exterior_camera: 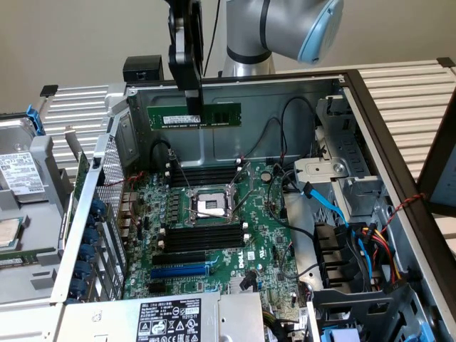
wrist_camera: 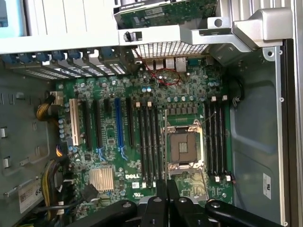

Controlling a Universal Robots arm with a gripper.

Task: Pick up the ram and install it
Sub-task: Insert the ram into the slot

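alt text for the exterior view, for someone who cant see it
The robot arm's jaws grip the ram, a green stick held level above the motherboard of an open computer case. The board has an empty processor socket between banks of black memory slots.

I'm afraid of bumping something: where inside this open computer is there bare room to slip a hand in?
Hardly any bare room lies between the far memory slots of the motherboard and the case wall. The gripper holds the ram above the case. The exterior view's right is crowded with cables and drive brackets; the board itself is packed.
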